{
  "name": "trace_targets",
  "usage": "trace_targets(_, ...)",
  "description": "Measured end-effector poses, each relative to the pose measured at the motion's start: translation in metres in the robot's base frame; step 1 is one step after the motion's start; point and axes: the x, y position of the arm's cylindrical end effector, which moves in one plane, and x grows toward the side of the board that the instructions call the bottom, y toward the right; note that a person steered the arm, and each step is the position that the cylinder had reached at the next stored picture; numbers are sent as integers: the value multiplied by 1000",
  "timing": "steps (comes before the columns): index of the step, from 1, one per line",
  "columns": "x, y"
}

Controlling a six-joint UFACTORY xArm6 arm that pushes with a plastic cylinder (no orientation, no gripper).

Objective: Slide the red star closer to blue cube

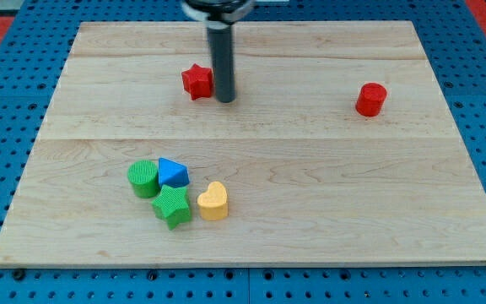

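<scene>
Red star point(197, 81): upper tabletop point(327, 194), left of centre, well apart from its goal.
My tip point(225, 99): touching the star's right side; no gripper on this rod.
Blue cube point(173, 172): below, clustered with green cylinder point(143, 178), green star point(172, 207), yellow heart point(213, 202).
Judgement: I'd come round above the star to push downward.

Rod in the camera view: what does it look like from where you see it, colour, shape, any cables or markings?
A straight, dark grey to black cylindrical rod, smooth and unmarked, hanging from a black and white round mount cut off at the view's top. No cables show. My tip ends blunt and flat, just to the view's right of the red star.
</scene>
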Motion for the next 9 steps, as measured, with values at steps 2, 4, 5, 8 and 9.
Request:
trace_targets(2,-74,11)
trace_targets(4,-6,-69)
trace_targets(5,-18,-124)
trace_targets(8,-70,-144)
trace_targets(9,-57,-111)
